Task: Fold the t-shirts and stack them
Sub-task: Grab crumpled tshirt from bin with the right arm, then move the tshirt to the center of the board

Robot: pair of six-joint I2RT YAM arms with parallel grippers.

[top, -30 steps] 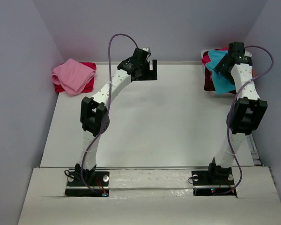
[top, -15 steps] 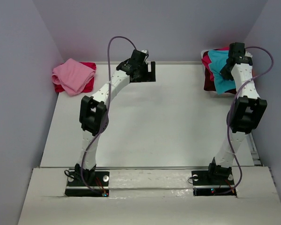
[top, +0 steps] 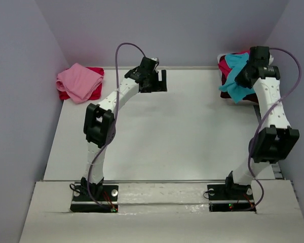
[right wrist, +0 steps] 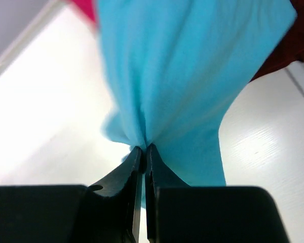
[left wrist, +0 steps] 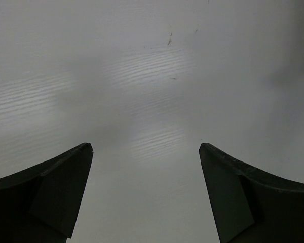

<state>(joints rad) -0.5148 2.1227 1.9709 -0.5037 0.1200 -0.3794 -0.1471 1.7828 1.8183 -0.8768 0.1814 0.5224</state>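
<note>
Spanning most of the top view, the white surface (top: 157,131) carries a pink t-shirt (top: 78,81) lying on a red t-shirt (top: 95,93) at its far left corner. At the far right corner, the turquoise t-shirt (top: 236,71) drapes over a crimson t-shirt (top: 223,65), one fold pinched in the closed right gripper (right wrist: 144,149). The left gripper (left wrist: 146,147) hangs wide open above the surface.

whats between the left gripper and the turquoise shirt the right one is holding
Nothing: in the top view only bare white table runs from the open left gripper across to the turquoise t-shirt pinched by the right gripper.
</note>
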